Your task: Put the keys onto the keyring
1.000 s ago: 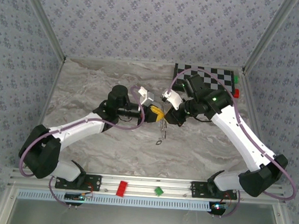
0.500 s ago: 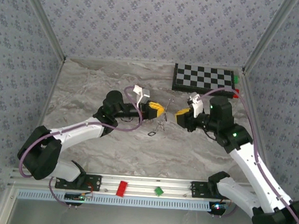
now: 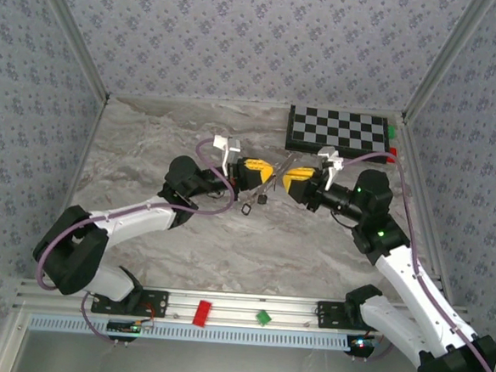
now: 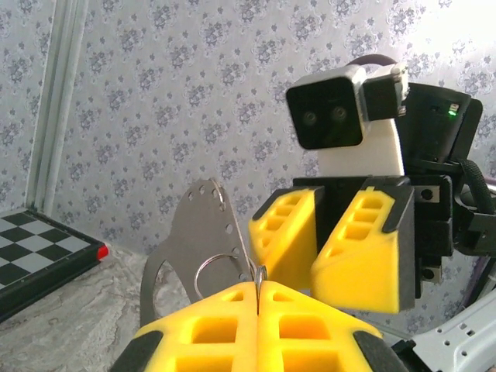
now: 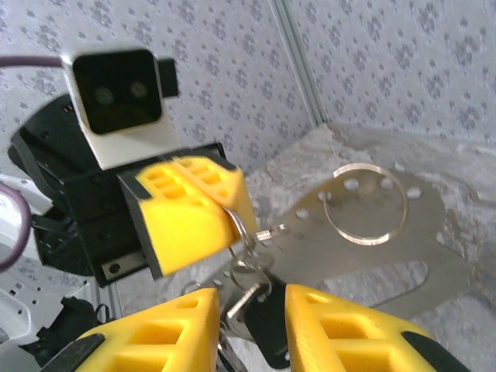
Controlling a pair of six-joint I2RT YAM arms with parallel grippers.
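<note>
My left gripper (image 3: 263, 172) hangs above the table's middle, shut on the edge of the thin metal keyring (image 4: 258, 273). From that keyring (image 5: 242, 222) dangle a flat grey metal tag (image 4: 198, 232) with holes and the keys, whose black heads (image 3: 262, 198) hang just below the fingers. My right gripper (image 3: 291, 180) faces the left one tip to tip, jaws apart. In the right wrist view one key's black head (image 5: 273, 329) hangs between the open right fingers (image 5: 333, 318), and a short metal blade (image 5: 267, 230) sticks out beside the ring.
A black-and-white checkered board (image 3: 337, 130) lies at the back right, with small red and green blocks (image 3: 392, 153) at its right edge. Patterned walls close in the table on three sides. A red block (image 3: 201, 311) and a green block (image 3: 263, 317) sit on the front rail.
Both grippers rose and moved toward the back, carrying the ring and keys up. The right arm swung round to face the left gripper, and its jaws opened wider.
</note>
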